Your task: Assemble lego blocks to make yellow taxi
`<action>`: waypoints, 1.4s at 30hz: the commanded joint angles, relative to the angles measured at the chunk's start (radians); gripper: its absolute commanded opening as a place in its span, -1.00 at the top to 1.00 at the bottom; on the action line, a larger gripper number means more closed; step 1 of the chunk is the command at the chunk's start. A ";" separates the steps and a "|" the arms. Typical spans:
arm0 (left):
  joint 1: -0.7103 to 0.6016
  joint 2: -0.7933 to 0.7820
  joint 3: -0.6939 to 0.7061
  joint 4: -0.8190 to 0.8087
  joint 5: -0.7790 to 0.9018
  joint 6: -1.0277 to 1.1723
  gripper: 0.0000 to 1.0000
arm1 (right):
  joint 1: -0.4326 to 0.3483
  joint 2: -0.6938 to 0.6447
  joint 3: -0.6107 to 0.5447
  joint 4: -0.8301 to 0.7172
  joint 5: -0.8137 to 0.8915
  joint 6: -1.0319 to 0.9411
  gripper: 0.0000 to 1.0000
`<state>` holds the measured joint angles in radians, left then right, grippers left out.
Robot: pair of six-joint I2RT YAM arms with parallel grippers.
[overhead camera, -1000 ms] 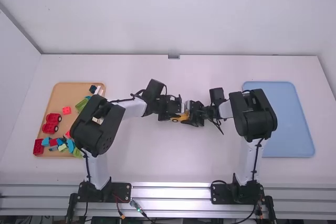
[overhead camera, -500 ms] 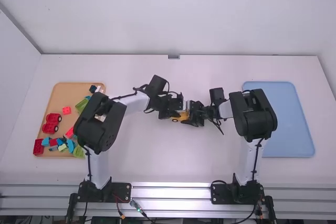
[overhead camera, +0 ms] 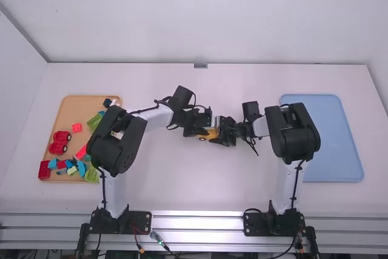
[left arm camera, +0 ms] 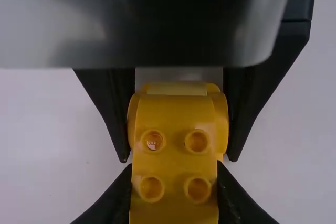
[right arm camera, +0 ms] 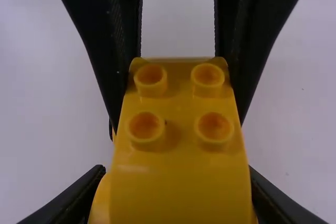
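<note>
Near the table's middle in the high view, the left gripper and the right gripper meet from opposite sides at a yellow block car. In the left wrist view, the left gripper is shut on the sides of the yellow car, whose upper face shows round studs; the other gripper's black fingers clasp its far end. Similarly, the right gripper in the right wrist view is shut on the near, wider end of the yellow car, with the left gripper's fingers beside the studded end.
At the left lies a wooden tray with red wheeled pieces and several blue, green and red blocks. A blue tray lies at the right, beyond the right arm's elbow.
The left arm's elbow and wrist have shifted slightly, the elbow to the right, while its gripper stays at the yellow car. The right arm has kept still.
</note>
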<state>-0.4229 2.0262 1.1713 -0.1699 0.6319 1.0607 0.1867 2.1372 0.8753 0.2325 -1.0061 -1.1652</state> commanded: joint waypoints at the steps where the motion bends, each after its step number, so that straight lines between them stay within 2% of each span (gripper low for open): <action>1: -0.028 0.145 -0.065 -0.020 -0.168 -0.016 0.51 | 0.030 0.018 -0.011 -0.010 0.035 -0.017 0.23; 3: -0.028 0.144 -0.065 -0.017 -0.169 -0.016 0.52 | 0.031 0.018 -0.011 -0.010 0.035 -0.018 0.23; 4: -0.028 0.143 -0.065 -0.018 -0.164 -0.016 0.42 | 0.031 0.018 -0.011 -0.010 0.035 -0.018 0.23; 9: -0.018 0.134 -0.064 -0.010 -0.119 -0.016 0.40 | 0.031 0.018 -0.011 -0.010 0.035 -0.017 0.23; 14: -0.014 0.099 -0.063 -0.009 -0.097 -0.015 0.22 | 0.031 0.018 -0.011 -0.013 0.035 -0.018 0.23; 29: 0.027 0.035 -0.063 -0.014 -0.048 -0.014 0.17 | 0.030 0.018 -0.011 -0.013 0.035 -0.018 0.23; 30: 0.043 0.020 -0.063 -0.036 -0.011 0.014 0.11 | 0.030 0.018 -0.011 -0.013 0.035 -0.017 0.23; 31: 0.053 0.011 -0.063 -0.051 0.017 0.040 -0.08 | 0.030 0.018 -0.011 -0.013 0.035 -0.018 0.23; 32: 0.062 0.006 -0.063 -0.061 0.038 0.061 -0.96 | 0.030 0.018 -0.011 -0.013 0.035 -0.017 0.23; 42: 0.157 -0.012 -0.063 -0.066 0.221 0.114 -0.98 | 0.030 0.018 -0.011 -0.013 0.035 -0.017 0.23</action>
<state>-0.2798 2.0270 1.1080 -0.2405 0.7666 1.1534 0.2195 2.1372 0.8738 0.2260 -1.0103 -1.1767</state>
